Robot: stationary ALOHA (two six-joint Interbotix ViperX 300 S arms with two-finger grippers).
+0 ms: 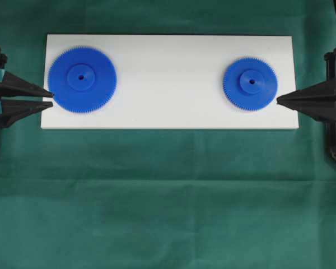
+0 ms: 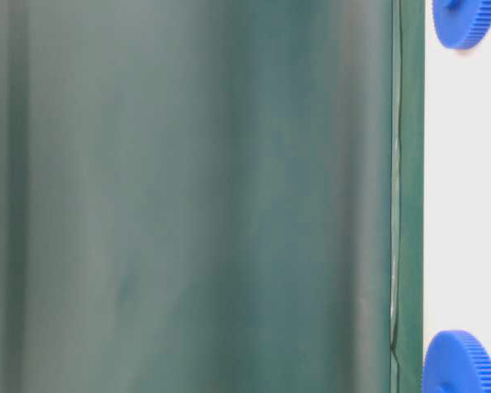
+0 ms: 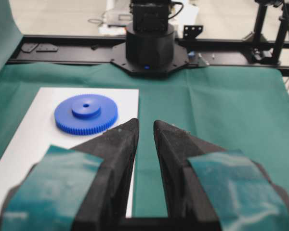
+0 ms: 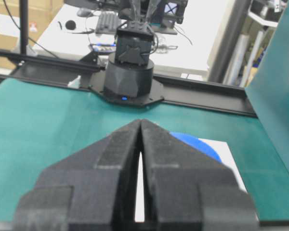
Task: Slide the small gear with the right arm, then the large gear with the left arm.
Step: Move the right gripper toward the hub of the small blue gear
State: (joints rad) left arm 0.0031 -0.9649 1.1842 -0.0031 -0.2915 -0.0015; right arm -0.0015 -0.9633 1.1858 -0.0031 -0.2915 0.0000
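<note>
The small gear (image 1: 250, 83) lies flat on the right part of the white board (image 1: 168, 78), and the large gear (image 1: 82, 79) lies on the left part. My left gripper (image 1: 51, 99), with teal patches, is open with nothing between its fingers; from overhead its tips sit by the large gear's lower-left rim. My right gripper (image 1: 278, 100) is part open and empty, its tip by the small gear's lower-right rim. Neither gripper touches a gear. Past the left gripper (image 3: 146, 123) I see the small gear (image 3: 85, 113). The right gripper (image 4: 141, 120) partly hides the large gear (image 4: 202, 143).
Green cloth (image 1: 168, 196) covers the table around the board. The right arm's base (image 3: 149, 48) and the left arm's base (image 4: 130, 77) stand beyond the board's ends. A green backdrop (image 2: 188, 196) hangs behind the table.
</note>
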